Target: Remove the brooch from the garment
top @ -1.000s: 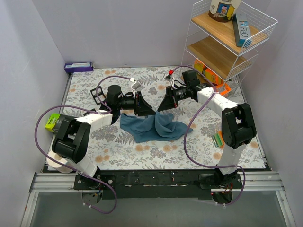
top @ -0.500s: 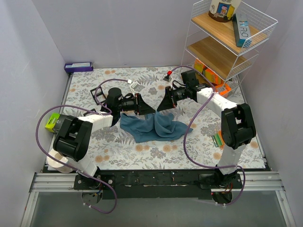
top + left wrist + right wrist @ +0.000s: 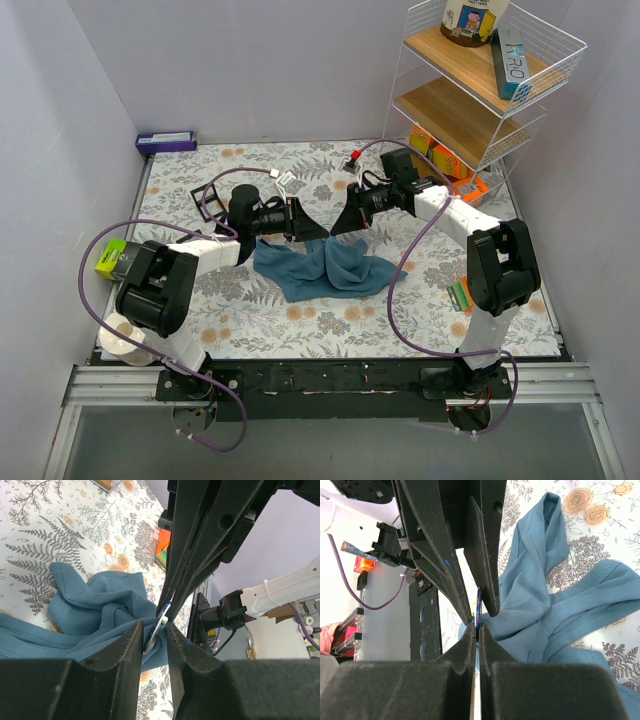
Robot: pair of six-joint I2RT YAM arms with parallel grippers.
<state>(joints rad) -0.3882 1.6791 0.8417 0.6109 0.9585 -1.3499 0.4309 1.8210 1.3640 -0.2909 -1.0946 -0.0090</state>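
Two robot arms met tip to tip over a floral-patterned table (image 3: 430, 300), the left gripper (image 3: 305, 230) and the right gripper (image 3: 343, 222) facing each other just above the garment (image 3: 320, 268). The teal shirt lay crumpled directly below both grippers, with one fold drawn up into a peak between them. The left wrist camera showed the brooch (image 3: 154, 635), a small whitish disc seen almost edge-on, spanning the narrow gap between the left gripper's fingers (image 3: 120, 655), which were closing on it from both sides. The right gripper's fingers were pressed tightly together on the disc. The rest of the shirt spread across the table on the near side of both grippers.
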